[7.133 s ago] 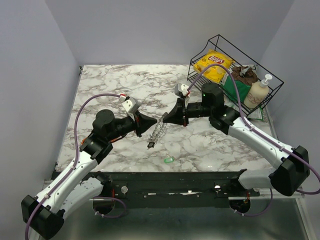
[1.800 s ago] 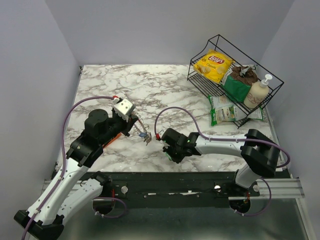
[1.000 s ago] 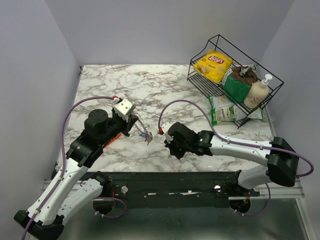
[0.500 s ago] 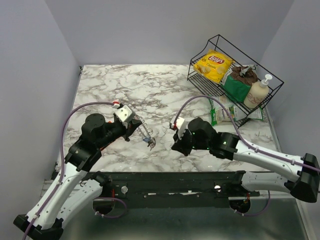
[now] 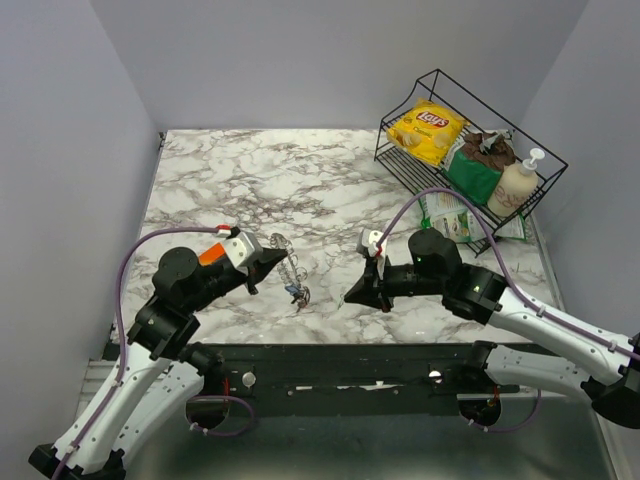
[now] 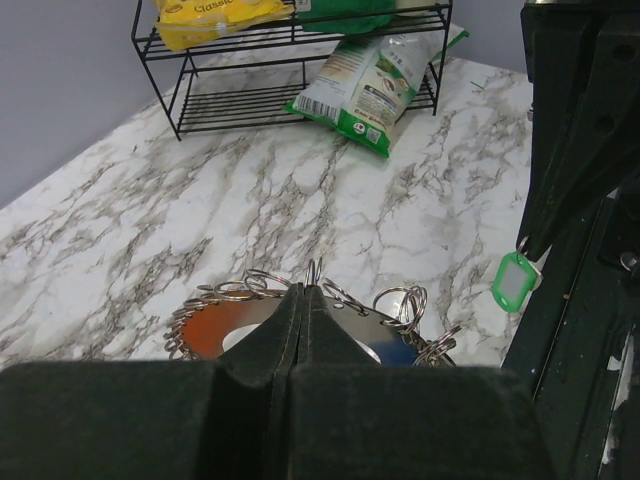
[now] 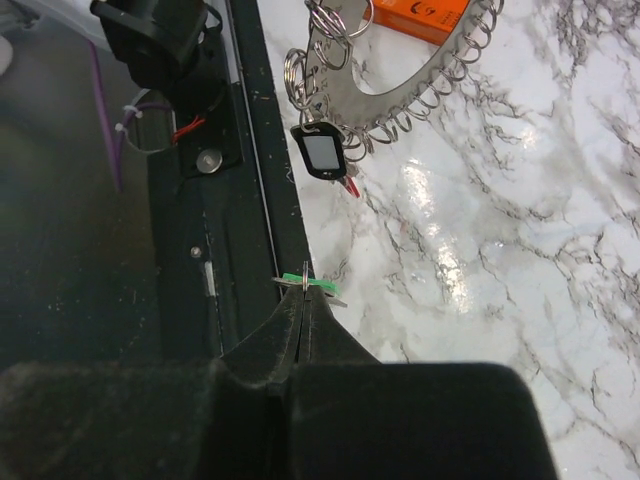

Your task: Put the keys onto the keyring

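I hold the keyring [image 7: 405, 100], probably floppy, in closed left fingers [image 6: 285, 335]; right fingers [image 7: 285, 345] pinch the tiny, likely slippery green key [image 6: 513, 282].

The table [image 5: 250, 170] is a white marble-patterned slab with grey veins. At its far right corner stands a black wire basket [image 5: 405, 168] with packets and a bottle in it. A green-and-white snack bag [image 5: 450, 225] lies on the marble by the right edge, one end under the basket's lower shelf. Near the near edge, left of middle, the keyring [image 5: 290, 270] dangles in the air, well above the surface.
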